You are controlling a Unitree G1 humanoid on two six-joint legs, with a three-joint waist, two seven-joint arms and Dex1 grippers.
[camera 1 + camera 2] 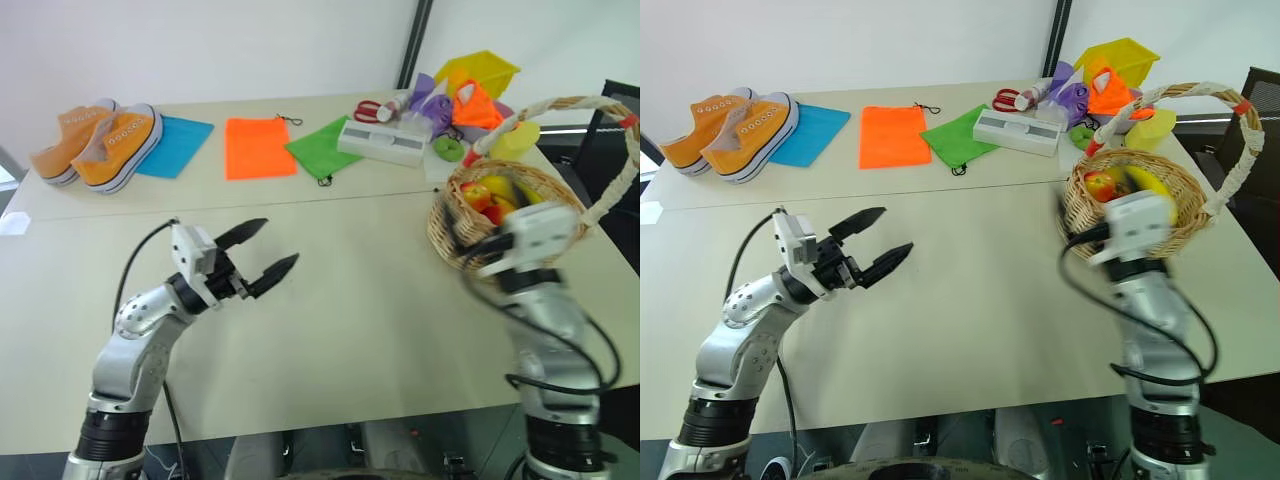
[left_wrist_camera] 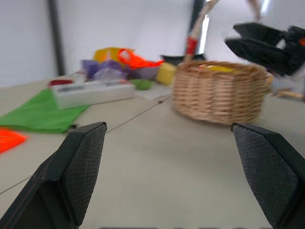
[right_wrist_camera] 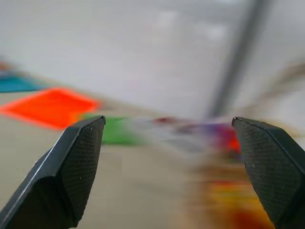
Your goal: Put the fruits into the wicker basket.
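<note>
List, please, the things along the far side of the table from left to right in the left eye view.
orange sneakers → blue cloth → orange cloth → green cloth → white box → yellow bin

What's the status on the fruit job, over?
Left hand open, empty. Right hand open, empty, near wicker basket. Fruits inside the basket. Nothing in the way.

Head stereo pair looks forward-down over the table (image 1: pixel 330 300); both wrist cameras look low and level along their fingers, sharing the wicker basket (image 2: pixel 219 93).
</note>
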